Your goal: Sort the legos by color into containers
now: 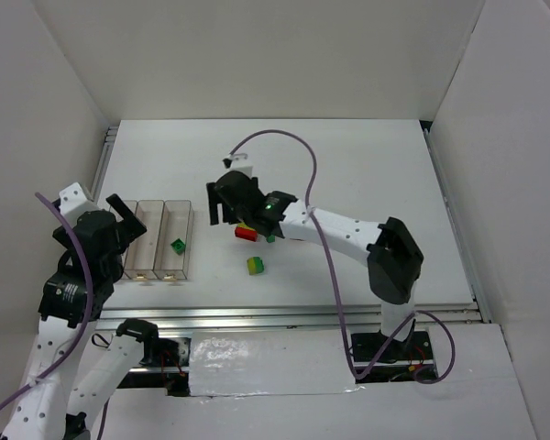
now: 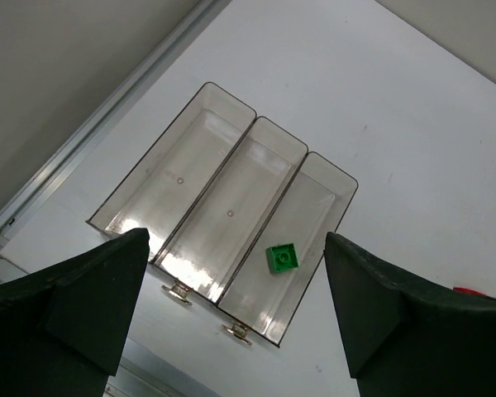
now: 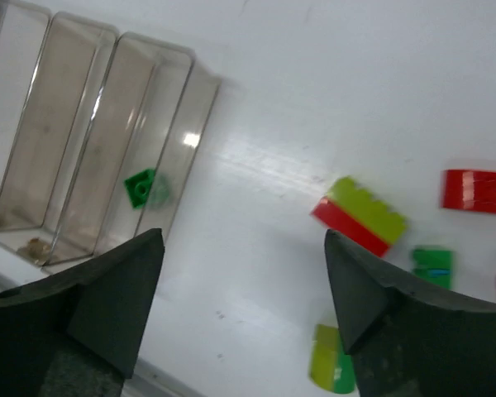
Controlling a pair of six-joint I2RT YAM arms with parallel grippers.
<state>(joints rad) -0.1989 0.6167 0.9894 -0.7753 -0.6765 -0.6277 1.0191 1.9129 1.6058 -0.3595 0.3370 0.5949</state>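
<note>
Overhead, three narrow clear plastic trays [image 1: 152, 203] joined side by side on the left part of a white table [image 1: 348, 165]. Inside the rightmost tray, about midway along, one small green square brick [image 1: 178, 245], lying flat, hollow underside up. Above the trays' left side, left gripper [image 2: 236, 244], jaws spread wide, nothing between them, nothing touched. Over bare table just right of the trays, right gripper [image 3: 244, 248], jaws well apart, nothing held. Loose on the table to the right, clear of the trays: yellow-green-on-red stacked brick [image 3: 360, 217]; plain red brick [image 3: 478, 190] farther right; small loose green brick [image 3: 432, 266] just beside the stacked one; yellow-green and green stack [image 3: 331, 370] nearest the arm bases, apart from the rest. Right wrist view blurred, stud counts unreadable there. Further red scrap at that view's right edge, too cropped to identify.
</note>
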